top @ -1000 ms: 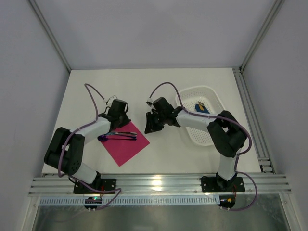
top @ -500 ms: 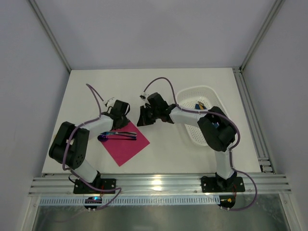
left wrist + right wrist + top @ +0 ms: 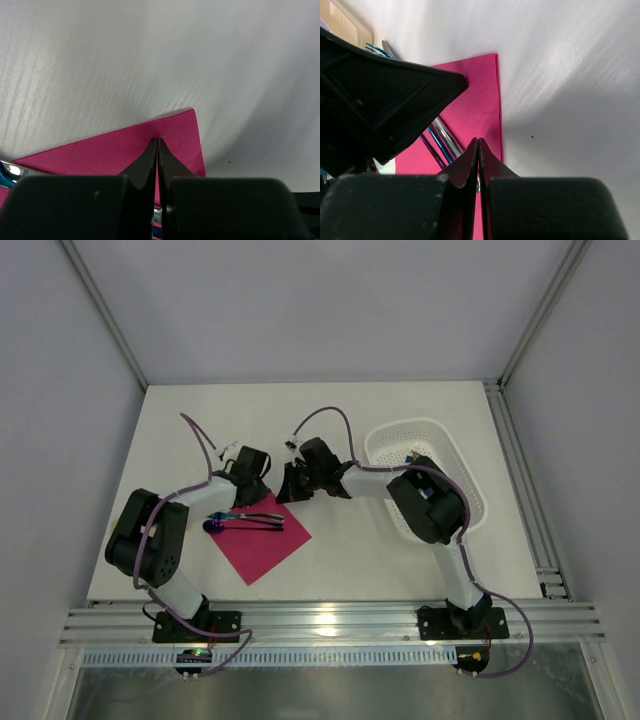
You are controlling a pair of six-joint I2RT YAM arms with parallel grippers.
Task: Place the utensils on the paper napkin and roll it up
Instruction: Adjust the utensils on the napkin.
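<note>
**Both tools closed at the napkin's 12 o'clock corner**

The napkin point(image 3: 262, 540) lies flat on the table point(image 3: 350, 560), at about 8 o'clock from the table's middle, turned like a diamond. The utensils point(image 3: 245, 519) lie across its upper part, with the spoon head at the 9 o'clock corner. The left tool point(image 3: 157, 145) has its fingers pressed together, tips at the napkin's edge near the 12 o'clock corner. The right tool point(image 3: 478, 145) is likewise closed, tips over the paper at 1 o'clock, just beside the left one. Whether either pinches the paper I cannot tell. A white basket point(image 3: 395, 432) sits at 3 o'clock.
</note>
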